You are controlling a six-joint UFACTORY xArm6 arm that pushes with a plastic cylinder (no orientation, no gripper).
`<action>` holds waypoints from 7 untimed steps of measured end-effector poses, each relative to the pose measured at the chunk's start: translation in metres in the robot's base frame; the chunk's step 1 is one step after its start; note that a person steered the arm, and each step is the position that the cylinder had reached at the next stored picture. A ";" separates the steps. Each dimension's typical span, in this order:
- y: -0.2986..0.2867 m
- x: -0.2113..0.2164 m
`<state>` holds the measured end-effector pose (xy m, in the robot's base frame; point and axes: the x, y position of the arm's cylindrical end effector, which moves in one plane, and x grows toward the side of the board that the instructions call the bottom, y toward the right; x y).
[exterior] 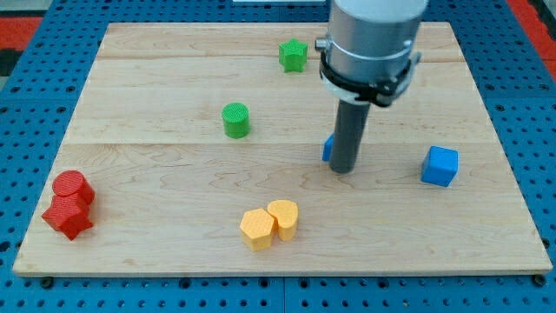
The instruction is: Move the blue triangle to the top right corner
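A pale wooden board (174, 235) lies on blue pegboard; my tip (344, 169) rests near its middle, bare and holding nothing; the blue triangle (328, 149) touches its left side, mostly hidden behind the rod; you are at the contact step, I judge; next, work round below-left of it and push toward the top right corner.

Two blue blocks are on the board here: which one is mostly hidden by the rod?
The blue triangle, showing only as a sliver at the view's left of my tip, touching or nearly so. The blue cube sits fully visible, well off toward the view's right.
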<state>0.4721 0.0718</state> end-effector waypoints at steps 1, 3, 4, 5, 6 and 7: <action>0.000 -0.049; -0.015 -0.087; -0.023 -0.093; -0.020 -0.115; -0.022 -0.133; -0.040 -0.137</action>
<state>0.3354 0.0317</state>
